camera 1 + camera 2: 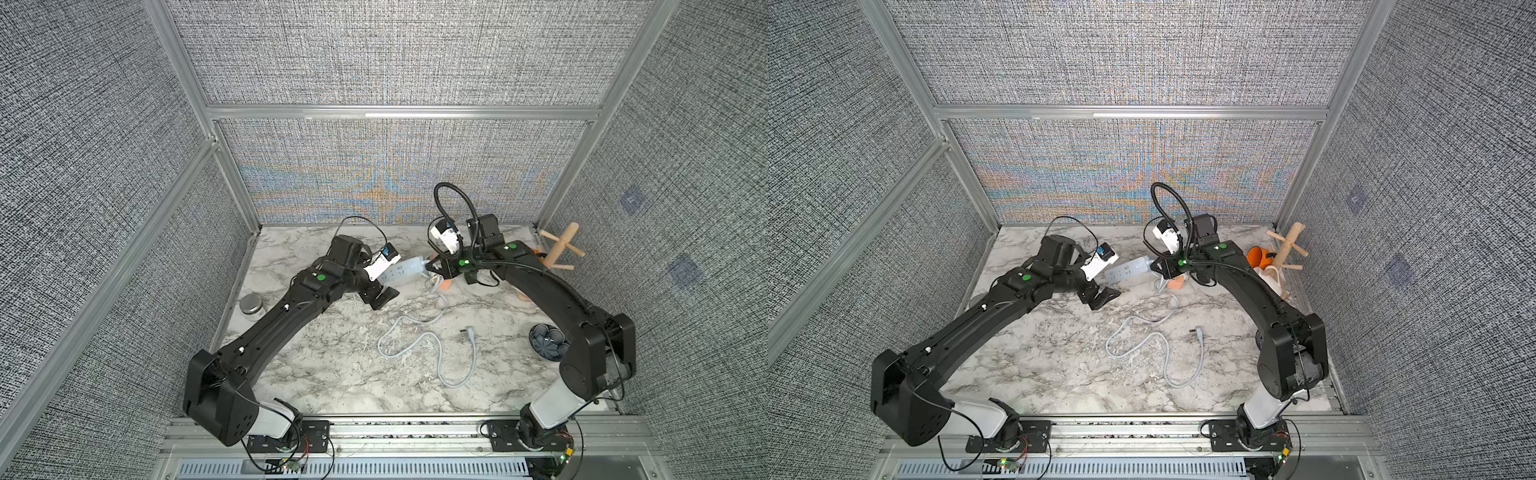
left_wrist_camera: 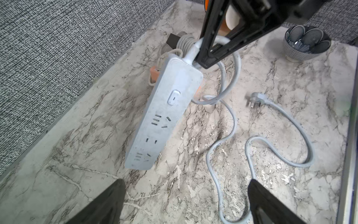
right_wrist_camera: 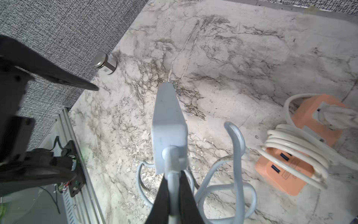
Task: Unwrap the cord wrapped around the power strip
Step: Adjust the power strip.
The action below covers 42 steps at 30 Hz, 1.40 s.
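Right gripper pinched tight on cord where it leaves power strip. Left gripper spread wide, empty, near far end of power strip. Power strip sits mid-frame in both top views, cord looped loose below it on marble table, plug free.

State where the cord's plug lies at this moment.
In both top views the plug lies on the marble table, on the robot's right side, between the loops of the cord and the patterned bowl.
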Each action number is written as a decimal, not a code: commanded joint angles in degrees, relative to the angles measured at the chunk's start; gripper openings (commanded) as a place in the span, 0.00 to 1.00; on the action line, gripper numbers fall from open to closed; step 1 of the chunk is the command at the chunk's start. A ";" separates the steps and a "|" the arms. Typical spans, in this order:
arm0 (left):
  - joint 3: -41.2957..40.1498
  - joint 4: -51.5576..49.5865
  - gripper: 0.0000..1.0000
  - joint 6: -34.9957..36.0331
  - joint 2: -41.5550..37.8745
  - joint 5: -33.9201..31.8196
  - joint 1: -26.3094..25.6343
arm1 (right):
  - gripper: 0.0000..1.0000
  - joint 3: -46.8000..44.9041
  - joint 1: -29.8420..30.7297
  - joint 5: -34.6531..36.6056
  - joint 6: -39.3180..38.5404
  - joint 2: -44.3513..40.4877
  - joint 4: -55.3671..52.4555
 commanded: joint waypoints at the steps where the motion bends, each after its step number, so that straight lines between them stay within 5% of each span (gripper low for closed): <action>1: 0.67 5.21 0.99 0.78 1.99 1.50 -0.98 | 0.00 -0.13 0.30 -4.24 0.52 -0.56 -0.43; 15: 5.48 6.63 0.96 -0.49 10.95 -0.56 -3.24 | 0.00 1.10 2.22 -8.13 3.18 0.47 0.87; 22: 6.10 5.59 0.53 -2.94 11.98 -5.40 -3.13 | 0.00 0.34 2.32 -10.64 5.26 0.71 3.35; 31: 5.52 7.63 0.14 -10.90 12.14 -12.39 -3.12 | 0.00 -1.04 1.93 -12.23 7.60 0.32 5.92; 33: 5.68 7.34 0.08 -12.30 11.85 -14.22 -3.13 | 0.14 -1.48 1.67 -12.36 8.26 0.16 6.79; 37: 6.37 5.74 0.00 -14.61 11.36 -15.37 -3.15 | 0.69 -1.94 0.32 -12.08 8.38 -1.02 7.04; 39: 7.03 4.69 0.00 -15.53 11.46 -15.59 -3.06 | 0.82 -2.94 -1.01 -11.93 7.86 -2.63 7.18; 42: 8.93 2.33 0.00 -16.76 11.94 -15.32 -3.05 | 0.87 -7.39 -4.26 -11.46 7.67 -7.01 8.69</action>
